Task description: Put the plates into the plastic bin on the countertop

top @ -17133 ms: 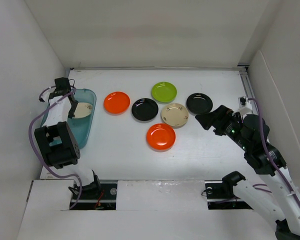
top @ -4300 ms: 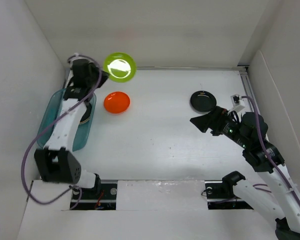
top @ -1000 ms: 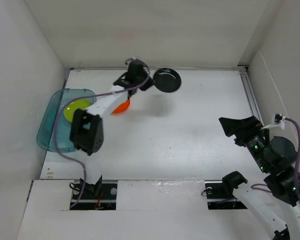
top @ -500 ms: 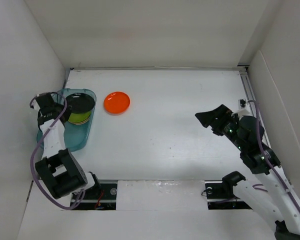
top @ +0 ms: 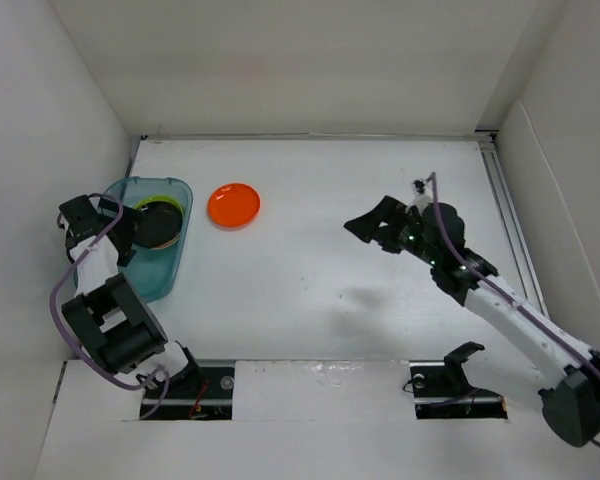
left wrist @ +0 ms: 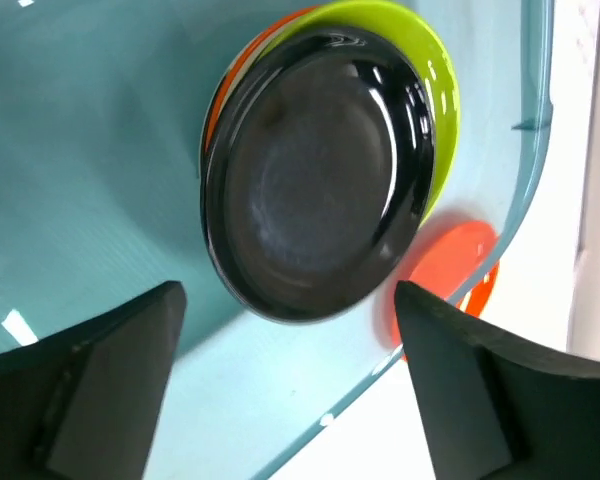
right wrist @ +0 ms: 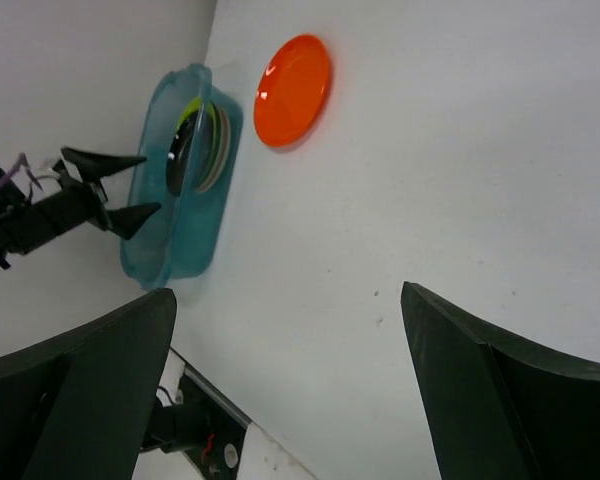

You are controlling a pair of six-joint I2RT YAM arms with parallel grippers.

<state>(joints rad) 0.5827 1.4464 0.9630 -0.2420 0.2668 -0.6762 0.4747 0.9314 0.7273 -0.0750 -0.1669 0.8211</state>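
- The plastic bin (top: 158,278) sits at the left edge of the table (top: 320,290), and a stack of plates fills its far end.
- On top of that stack lies a glossy black plate (left wrist: 310,180), face up.
- Under it is the lime green plate (left wrist: 438,95), poking out along the side of the stack.
- Below the green one I can see the thin edge of an orange plate (left wrist: 212,110). From my right wrist a pale rim also shows low in the stack, but I cannot tell which plate it belongs to.
- The near end of the bin shows only its teal floor.
- One loose orange plate (top: 233,204) lies flat on the table just to the right of the bin's far end. It is apart from the bin, and through the bin wall it shows as an orange blur.
- My left fingers (left wrist: 100,380) hang over the bin, spread wide. They grip nothing: the black plate lies just past the tips, and I cannot tell whether either tip brushes its rim.
- My right fingers (right wrist: 90,390) are fully spread and hold nothing. They hover over bare table well to the right of the bin, pointing back toward it and the loose orange plate.
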